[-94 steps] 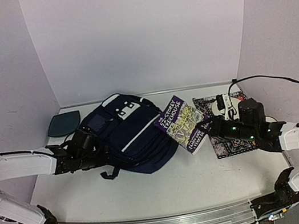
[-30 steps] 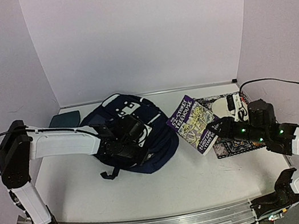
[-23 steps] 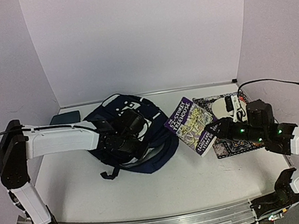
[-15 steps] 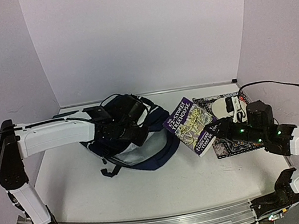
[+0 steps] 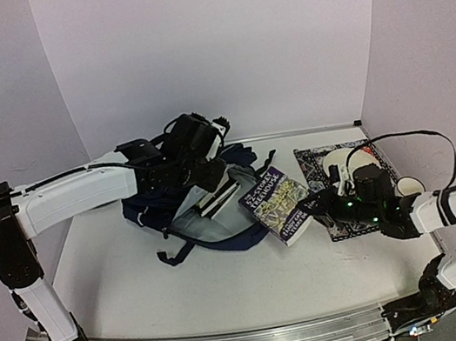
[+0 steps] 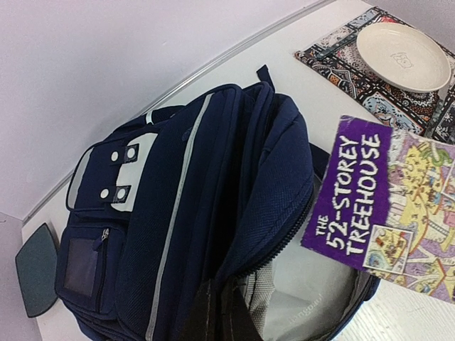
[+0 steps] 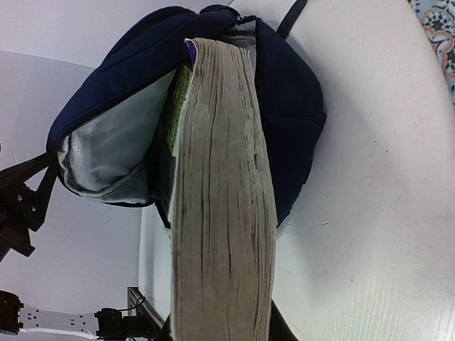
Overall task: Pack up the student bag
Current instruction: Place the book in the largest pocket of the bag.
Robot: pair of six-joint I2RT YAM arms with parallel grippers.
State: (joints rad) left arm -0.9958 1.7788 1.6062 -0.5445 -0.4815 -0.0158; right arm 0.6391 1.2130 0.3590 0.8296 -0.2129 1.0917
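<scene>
Right pincer (image 5: 309, 205) first, since it sits nearest me: its jaws stand only part-way apart, clamped on the right-hand edge of a thick purple paperback book (image 5: 275, 205). I see the book cover-up and tilted over the middle of the white worktop (image 5: 259, 297). On the right wrist camera its yellowed page edges fill the centre of the view. Its far end reaches the mouth of the student bag (image 6: 213, 177), a large dark navy fabric backpack with thin white stripes. I cannot tell whether that end is inside yet.

The student bag lies just left of the book, left of centre and toward the worktop's back edge. Its main compartment gapes toward the book, with pale grey lining showing.

Left pincer (image 6: 222, 312) is squeezed fully closed on the upper rim of that opening, holding the fabric up off the worktop. From its camera I also see the bag's white patches with black buckles and a zip pocket.

Further back, toward the back right corner, a patterned fabric placemat (image 6: 341, 71) carries a round white ceramic plate (image 6: 403, 46). Near the back left corner a small dark teal flat pad (image 6: 35, 270) lies just beside the bag. Whether they touch I cannot tell.
</scene>
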